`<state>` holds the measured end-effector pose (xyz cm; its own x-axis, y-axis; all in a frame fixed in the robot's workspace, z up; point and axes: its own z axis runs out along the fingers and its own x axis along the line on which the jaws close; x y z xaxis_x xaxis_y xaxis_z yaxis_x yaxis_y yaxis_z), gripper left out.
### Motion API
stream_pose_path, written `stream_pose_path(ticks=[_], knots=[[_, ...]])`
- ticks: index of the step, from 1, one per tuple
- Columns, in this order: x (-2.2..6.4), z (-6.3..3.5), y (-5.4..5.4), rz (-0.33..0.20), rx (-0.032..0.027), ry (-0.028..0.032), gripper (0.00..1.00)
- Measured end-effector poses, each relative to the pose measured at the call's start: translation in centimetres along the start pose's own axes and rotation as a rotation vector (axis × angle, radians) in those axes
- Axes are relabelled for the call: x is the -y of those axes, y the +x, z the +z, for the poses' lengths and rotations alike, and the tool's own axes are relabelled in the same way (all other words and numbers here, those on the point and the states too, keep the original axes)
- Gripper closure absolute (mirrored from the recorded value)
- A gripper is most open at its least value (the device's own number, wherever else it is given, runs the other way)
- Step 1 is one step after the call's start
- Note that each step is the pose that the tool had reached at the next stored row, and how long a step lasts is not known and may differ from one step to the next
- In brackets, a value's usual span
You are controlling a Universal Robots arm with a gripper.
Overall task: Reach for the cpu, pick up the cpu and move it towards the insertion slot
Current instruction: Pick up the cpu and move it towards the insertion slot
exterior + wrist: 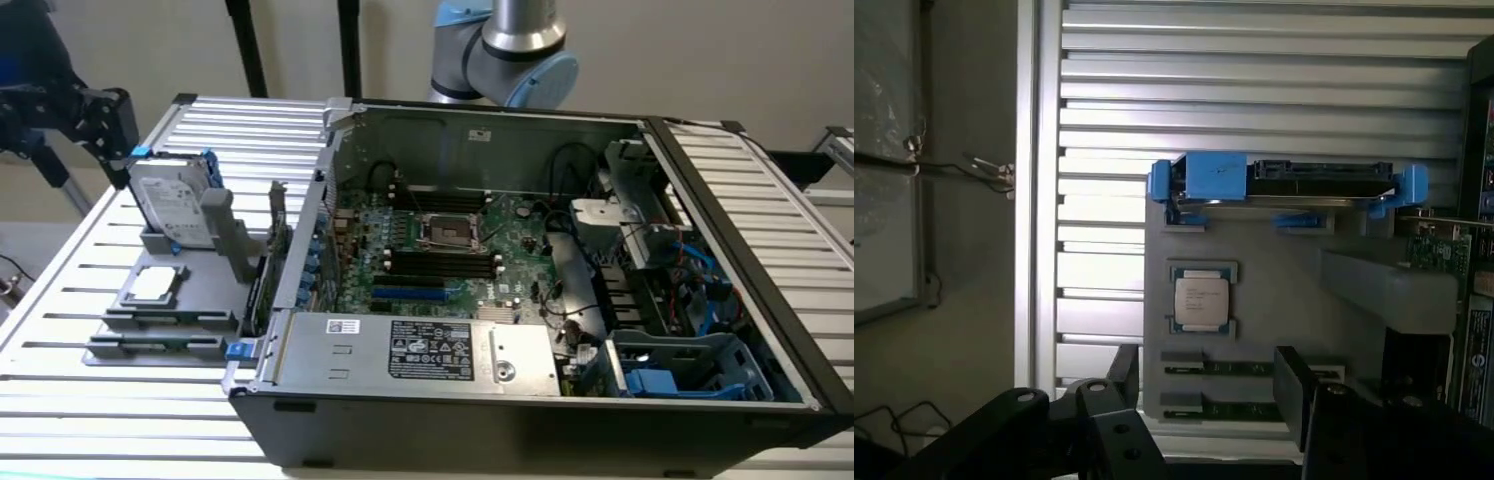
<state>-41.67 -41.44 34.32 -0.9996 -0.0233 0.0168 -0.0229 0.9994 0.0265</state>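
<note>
- Nearest the wrist camera hung the gripper (1209, 400), fingers apart, empty.
- Straight ahead, centred between them, the cpu (1201, 300) lay flat in its grey holder (1284, 320), untouched.
- Beyond stood the blue-framed hard drive (1284, 180).
- Well apart, inside the computer case (534, 430), sat the insertion slot (451, 232).

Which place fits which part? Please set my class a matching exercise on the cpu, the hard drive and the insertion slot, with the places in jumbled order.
Column 1
1. cpu
2. hard drive
3. insertion slot

Column 2
A. on the motherboard inside the case
B. lying flat in a recess of the grey holder
C. standing upright in a blue frame

Pairs: 1-B, 2-C, 3-A
</note>
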Motion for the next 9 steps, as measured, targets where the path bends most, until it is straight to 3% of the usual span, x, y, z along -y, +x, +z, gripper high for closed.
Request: stream_pose_path(ticks=[9], knots=[[0.10,1.63,-0.3,0.000,0.0000,0.0000,0.35]])
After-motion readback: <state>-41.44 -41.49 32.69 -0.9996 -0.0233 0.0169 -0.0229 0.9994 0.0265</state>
